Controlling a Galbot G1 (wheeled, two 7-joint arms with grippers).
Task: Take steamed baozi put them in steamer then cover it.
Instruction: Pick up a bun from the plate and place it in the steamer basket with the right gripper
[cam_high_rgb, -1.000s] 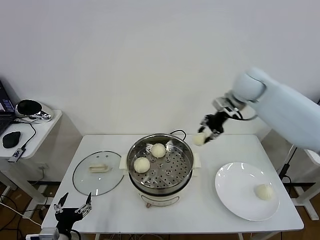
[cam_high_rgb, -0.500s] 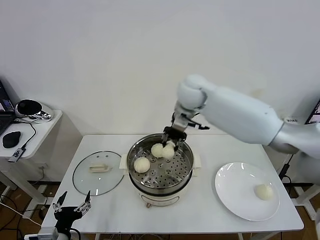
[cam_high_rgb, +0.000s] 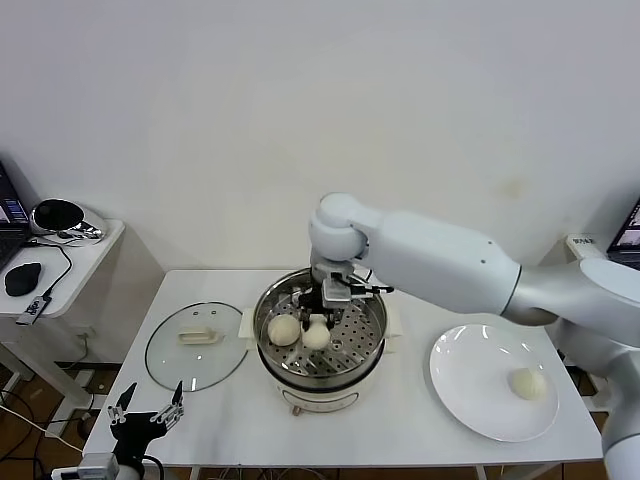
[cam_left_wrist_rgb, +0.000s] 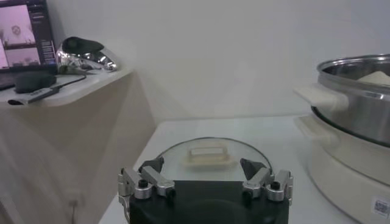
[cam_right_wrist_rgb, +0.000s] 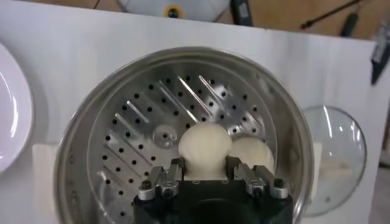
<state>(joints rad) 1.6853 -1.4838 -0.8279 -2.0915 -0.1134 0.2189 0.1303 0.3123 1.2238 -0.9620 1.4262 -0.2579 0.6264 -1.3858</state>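
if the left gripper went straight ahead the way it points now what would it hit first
Probably the cover lying flat on the table ahead of the open left gripper; the steamer stands off to one side.

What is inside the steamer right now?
Inside the steamer, two baozi sit on the perforated tray; the right gripper is shut on one. The arm hides the rear of the tray.

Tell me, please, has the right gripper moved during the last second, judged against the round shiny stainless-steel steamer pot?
Yes. The right gripper, shut on a creamy-white baozi, has swung from beyond the steamer pot's right rim leftward and down, inside it.
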